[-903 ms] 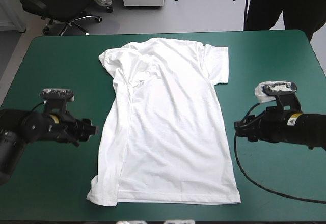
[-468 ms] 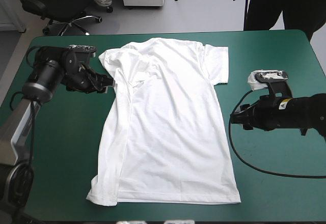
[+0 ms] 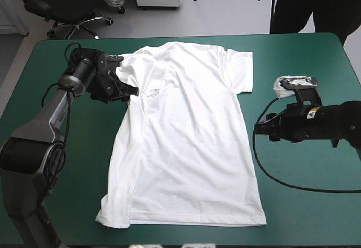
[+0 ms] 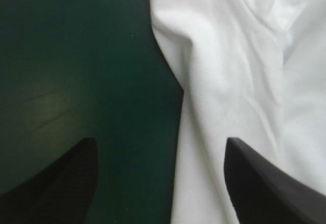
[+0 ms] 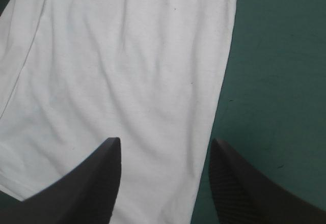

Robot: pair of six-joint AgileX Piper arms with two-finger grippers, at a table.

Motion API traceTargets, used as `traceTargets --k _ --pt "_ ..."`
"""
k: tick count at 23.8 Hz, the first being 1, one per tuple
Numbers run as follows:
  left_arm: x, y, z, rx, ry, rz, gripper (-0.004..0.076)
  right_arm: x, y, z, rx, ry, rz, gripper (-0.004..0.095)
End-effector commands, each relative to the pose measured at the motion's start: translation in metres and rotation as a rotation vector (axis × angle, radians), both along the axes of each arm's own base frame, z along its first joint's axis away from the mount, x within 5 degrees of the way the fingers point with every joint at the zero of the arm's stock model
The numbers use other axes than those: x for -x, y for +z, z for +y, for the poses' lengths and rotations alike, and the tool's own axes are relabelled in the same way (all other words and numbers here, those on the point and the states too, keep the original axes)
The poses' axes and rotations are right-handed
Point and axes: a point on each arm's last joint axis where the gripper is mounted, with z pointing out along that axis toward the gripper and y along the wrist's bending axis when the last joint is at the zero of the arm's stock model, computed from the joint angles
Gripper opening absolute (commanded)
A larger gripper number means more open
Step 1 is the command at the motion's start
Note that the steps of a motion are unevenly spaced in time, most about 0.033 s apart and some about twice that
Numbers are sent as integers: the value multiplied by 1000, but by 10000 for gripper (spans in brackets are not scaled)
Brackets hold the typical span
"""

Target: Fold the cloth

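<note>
Teal-green covered tabletop (image 3: 304, 62) carries one white short-sleeved thin-knit T-shirt (image 3: 186, 141), spread flat mid-table, collar toward the far edge, hem (image 3: 192, 221) near the front edge. The left sleeve (image 3: 121, 67) is rumpled and partly tucked in. The right sleeve (image 3: 242, 70) lies flat. A narrow strip along the shirt's left side looks doubled over.

Left end effector (image 3: 128, 90), two broad black fin-shaped fingers, sits at the rumpled sleeve. Its fingers are spread wide and hold nothing. In its wrist view one finger is over bare cover, the other over cloth, with the shirt's edge running between them.

Right end effector (image 3: 258, 128), same black fingers, is just beside the shirt's right side edge. It is also spread wide and empty, the side edge lying between its fingers, close to one of them.

Handling, judged: light, limp, no stiffness. It should sag and drape once lifted, and may drag or bunch on the cover. A thin single layer could slip from a shallow pinch. Best holds look like the sleeve or shoulder seam and the side edge or hem corners, pinching both layers well in from the edge.
</note>
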Motion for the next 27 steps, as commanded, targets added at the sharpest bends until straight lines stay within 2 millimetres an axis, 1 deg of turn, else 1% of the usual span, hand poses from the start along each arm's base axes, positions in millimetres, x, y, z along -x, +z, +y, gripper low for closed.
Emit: traceTargets --k 1,3,8,11,12,14,15,16,17,20,21,22,24,25,27 --pt "-4 11 -6 26 -15 -57 501 -1 16 -2 -10 -15 -94 486" --pt "-8 -1 -11 21 -27 -38 501 -1 15 -3 -6 -16 -95 486" --pt "-15 -26 -30 10 -75 -8 495 -1 15 -3 1 -17 -96 480" --pt "-17 -40 -39 3 -95 13 457 -1 15 -3 1 -17 -96 462" --pt "-17 -43 -41 2 -96 19 432 -1 15 -3 1 -17 -96 457" --pt "-18 -47 -42 3 -89 30 347 -1 15 -3 1 -17 -96 449" --pt "-19 -50 -42 3 -77 37 211 0 15 -3 2 -15 -92 445" --pt "-19 -50 -42 1 -83 36 144 0 15 -3 2 -15 -90 445" --pt "-19 -50 -40 -3 -82 35 -22 -2 13 -3 9 -13 -78 445" --pt "-19 -51 -39 -17 -80 41 -13 -10 9 -2 55 44 -76 456" --pt "-18 -51 -39 -20 -86 45 -13 -21 11 0 72 67 -92 467" --pt "-18 -51 -39 -20 -86 46 -13 -27 13 1 73 68 -101 467" --pt "-18 -51 -39 -17 -80 50 -14 -62 24 5 93 63 -123 478" --pt "-18 -51 -39 -18 -80 51 -14 -73 24 9 103 82 -112 489" --pt "-17 -51 -39 -22 -81 60 -15 -96 17 27 164 148 -92 492"
